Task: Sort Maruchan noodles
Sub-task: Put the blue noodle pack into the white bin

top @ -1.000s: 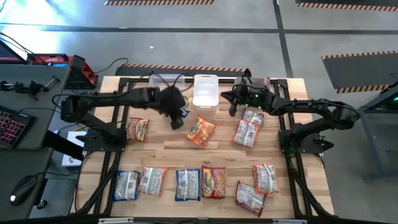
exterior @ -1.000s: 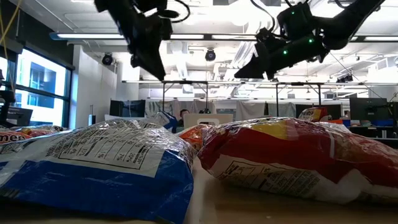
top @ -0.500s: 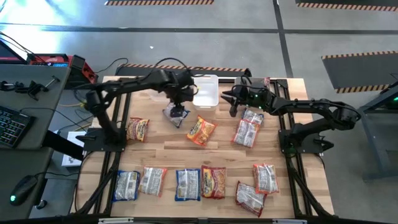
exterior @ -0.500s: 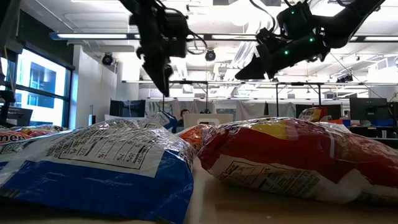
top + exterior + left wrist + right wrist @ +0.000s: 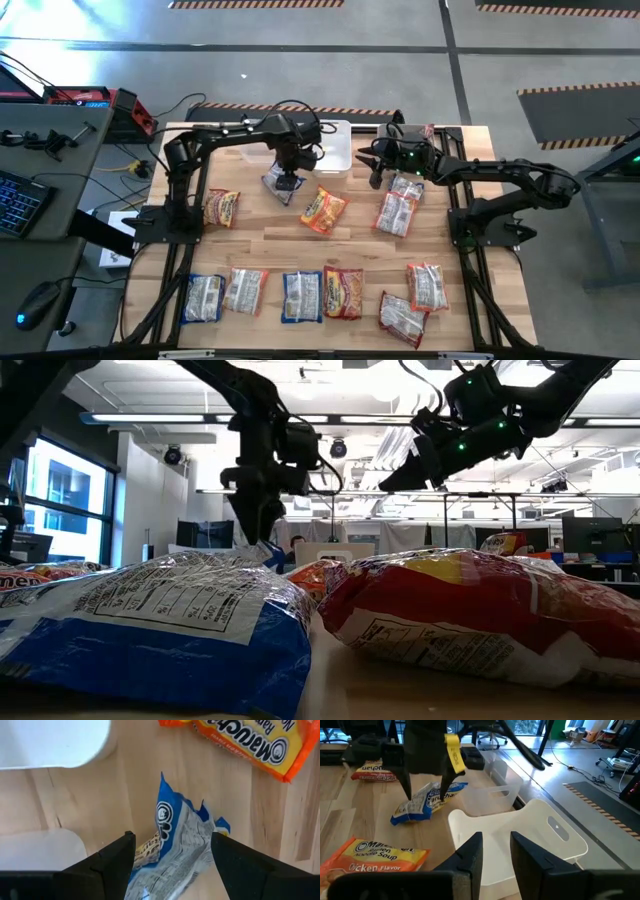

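Note:
A crumpled blue-and-white noodle packet (image 5: 279, 184) lies flat on the wood at the table's far middle. My left gripper (image 5: 172, 857) points down over it, open, one finger on either side of the packet (image 5: 175, 840); whether they touch it, I cannot tell. My right gripper (image 5: 496, 852) hangs level beside the white bin (image 5: 331, 145) at the far edge, open a little, with nothing between its fingers. Orange packets (image 5: 323, 210) (image 5: 221, 208) and pink-and-white ones (image 5: 397, 213) lie mid-table. Several more packets (image 5: 301, 296) form a row along the near edge.
A clear bin (image 5: 487, 795) stands beside the white bin's wall (image 5: 540, 835), just beyond the blue packet. The metal frame rails (image 5: 190, 180) run along both table sides. In the low view, a blue packet (image 5: 150, 620) and a red one (image 5: 470, 610) fill the foreground.
My left arm is still over the far middle of the table. Its gripper has sunk toward the blue packet and turned about its own axis. The packet lies where it was. My right gripper has kept its place.

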Robot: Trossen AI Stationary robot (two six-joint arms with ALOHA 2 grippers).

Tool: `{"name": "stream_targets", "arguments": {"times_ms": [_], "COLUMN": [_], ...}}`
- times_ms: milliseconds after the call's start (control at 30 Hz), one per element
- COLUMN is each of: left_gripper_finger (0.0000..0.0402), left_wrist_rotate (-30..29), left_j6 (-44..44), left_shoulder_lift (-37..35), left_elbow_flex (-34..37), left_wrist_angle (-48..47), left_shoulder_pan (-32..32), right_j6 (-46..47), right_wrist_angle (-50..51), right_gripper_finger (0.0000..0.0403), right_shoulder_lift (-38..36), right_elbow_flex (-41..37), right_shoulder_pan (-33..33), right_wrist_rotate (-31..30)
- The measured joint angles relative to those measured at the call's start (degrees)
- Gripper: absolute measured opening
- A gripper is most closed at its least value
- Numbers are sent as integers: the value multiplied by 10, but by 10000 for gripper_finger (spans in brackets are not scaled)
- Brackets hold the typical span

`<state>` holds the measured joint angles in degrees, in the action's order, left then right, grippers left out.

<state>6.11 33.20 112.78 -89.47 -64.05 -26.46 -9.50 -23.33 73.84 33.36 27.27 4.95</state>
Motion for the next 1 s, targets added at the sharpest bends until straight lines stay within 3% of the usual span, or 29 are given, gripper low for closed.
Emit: {"name": "stream_targets", "arguments": {"times_ms": [133, 267, 633, 867, 1000], "left_gripper_finger": [242, 208, 10, 1, 1], "left_wrist_rotate": [-2, -4, -22, -146, -157], "left_j6": [1, -3, 29, 88, 67], "left_shoulder_lift": [8, 16, 17, -27, -60], "left_elbow_flex": [0, 0, 0, 0, 0], "left_wrist_angle": [-4, -11, -41, -58, -57], "left_shoulder_pan": [0, 0, 12, 55, 78], "right_j6": [0, 0, -11, -15, -15], "right_wrist_angle": [0, 0, -1, -1, -1], "right_gripper_finger": [83, 83, 83, 83, 83], "right_shoulder_lift": [0, 0, 0, 0, 0], "right_elbow_flex": [0, 0, 0, 0, 0], "right_shoulder_pan": [0, 0, 0, 0, 0], "right_wrist_rotate": [0, 0, -1, -1, -1]}}
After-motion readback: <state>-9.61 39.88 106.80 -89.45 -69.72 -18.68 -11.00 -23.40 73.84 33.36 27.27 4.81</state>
